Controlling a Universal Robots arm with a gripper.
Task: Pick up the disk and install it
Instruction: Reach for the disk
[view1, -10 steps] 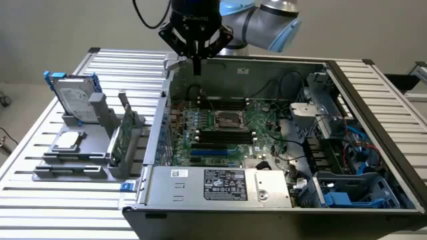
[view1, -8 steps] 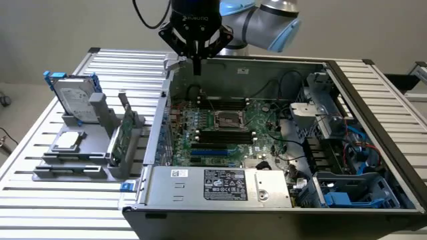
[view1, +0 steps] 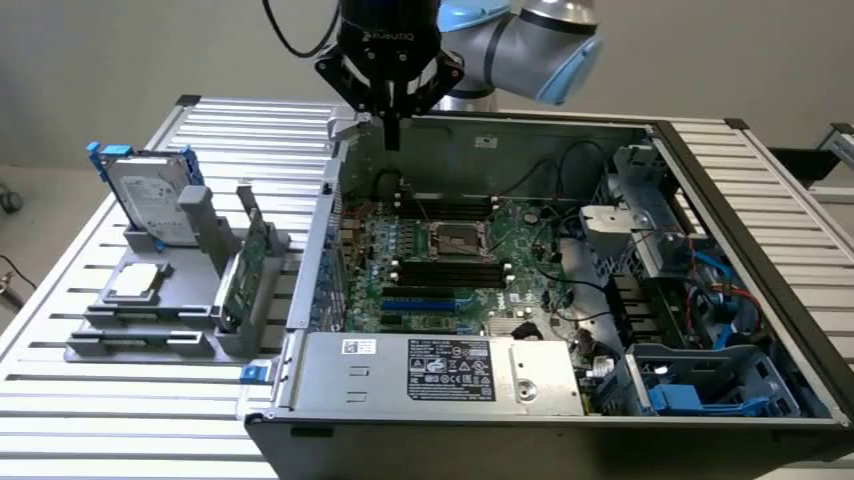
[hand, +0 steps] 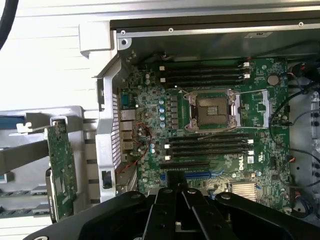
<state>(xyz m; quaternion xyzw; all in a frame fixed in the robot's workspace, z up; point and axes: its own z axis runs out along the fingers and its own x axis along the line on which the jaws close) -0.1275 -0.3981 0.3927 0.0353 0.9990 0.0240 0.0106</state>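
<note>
Checking the gripper (view1: 391, 140) first: how do its fingers stand? (Inspector)

Pressed together, with nothing held between them. In the exterior view they hang as one dark point over the far left corner of the case (view1: 561, 135), just inside its far wall and well above the motherboard (view1: 454, 250). In the wrist view the gripper (hand: 176, 187) looks down onto the motherboard (hand: 215, 125), and the fingers (hand: 165, 210) meet at their tips. (Assistant)

Location of the disk? (Inspector)

The disk (view1: 144, 195) stands near upright at the far end of the grey stand (view1: 160, 320). The stand is on the slatted table (view1: 80, 410), at the exterior view's left and outside the case. The disk has a silver face with a white label and is framed by a blue carrier with blue tabs at the upper edge. (Assistant)

Relation of disk to fingers? (Inspector)

Well apart, no contact. The disk is to the exterior view's left of the fingers and lower, and the case's left wall stands between the two. (Assistant)

Other items on the stand? (Inspector)

A green card (view1: 247, 275) stands on edge on the side nearest the case, and the wrist view shows the same card (hand: 61, 170). A small square chip (view1: 138, 283) lies flat, nearer than the disk. The gripper touches neither. (Assistant)

Case condition? (Inspector)

It lies on the table with its side open. The power supply (view1: 441, 370) sits along its near edge. (Assistant)
</note>
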